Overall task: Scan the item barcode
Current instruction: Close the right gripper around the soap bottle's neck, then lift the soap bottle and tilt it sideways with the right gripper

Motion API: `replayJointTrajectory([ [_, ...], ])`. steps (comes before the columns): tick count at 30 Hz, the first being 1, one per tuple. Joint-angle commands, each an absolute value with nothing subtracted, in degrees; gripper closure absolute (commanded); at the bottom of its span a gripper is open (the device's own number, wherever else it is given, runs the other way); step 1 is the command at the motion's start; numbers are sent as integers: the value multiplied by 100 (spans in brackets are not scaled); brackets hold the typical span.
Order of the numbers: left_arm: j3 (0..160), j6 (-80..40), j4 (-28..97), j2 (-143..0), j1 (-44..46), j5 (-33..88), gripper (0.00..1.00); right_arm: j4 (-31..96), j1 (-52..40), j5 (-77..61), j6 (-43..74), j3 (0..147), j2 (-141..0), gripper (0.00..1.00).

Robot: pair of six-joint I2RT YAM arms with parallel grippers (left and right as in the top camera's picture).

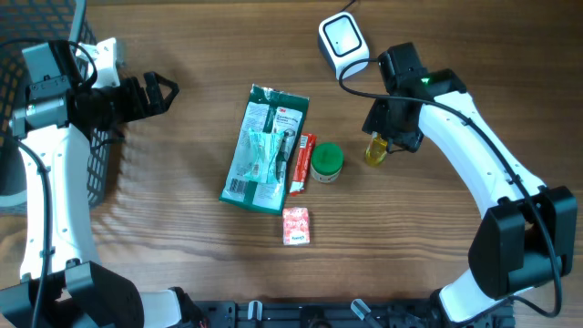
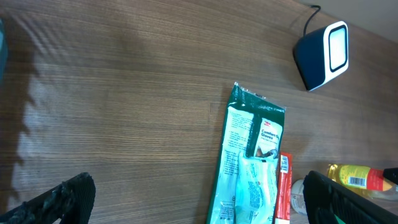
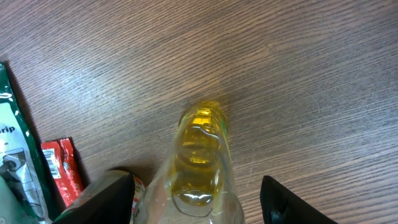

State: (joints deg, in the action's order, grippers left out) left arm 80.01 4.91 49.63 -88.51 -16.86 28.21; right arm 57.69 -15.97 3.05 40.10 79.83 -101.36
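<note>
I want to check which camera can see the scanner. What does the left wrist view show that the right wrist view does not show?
Only left wrist: the scanner and the barcode label on the yellow bottle, beyond the open left gripper. Only right wrist: the right gripper, open astride that bottle. Both: the bottle, the green package and the red packet.
</note>
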Motion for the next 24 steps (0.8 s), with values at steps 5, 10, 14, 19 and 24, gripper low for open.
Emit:
replayJointTrajectory([
  [5, 8027, 578, 4950, -8886, -1678, 2888, 0, 5618, -1623, 226, 4088, 7913, -10224, 38],
  [10, 8027, 578, 4947, -8886, -1678, 2888, 0, 5614, -1627, 38, 4049, 7913, -10224, 39],
  [14, 8027, 578, 4950, -8886, -1678, 2888, 0, 5664, -1649, 34, 3905, 7913, -10224, 39],
  [19, 8027, 578, 4947, -8886, -1678, 2888, 0, 5666, -1697, 119, 3916, 7911, -10230, 41],
  [24, 8027, 578, 4947, -8886, -1678, 2888, 0, 5704, -1697, 119, 3900, 7909, -10296, 46],
])
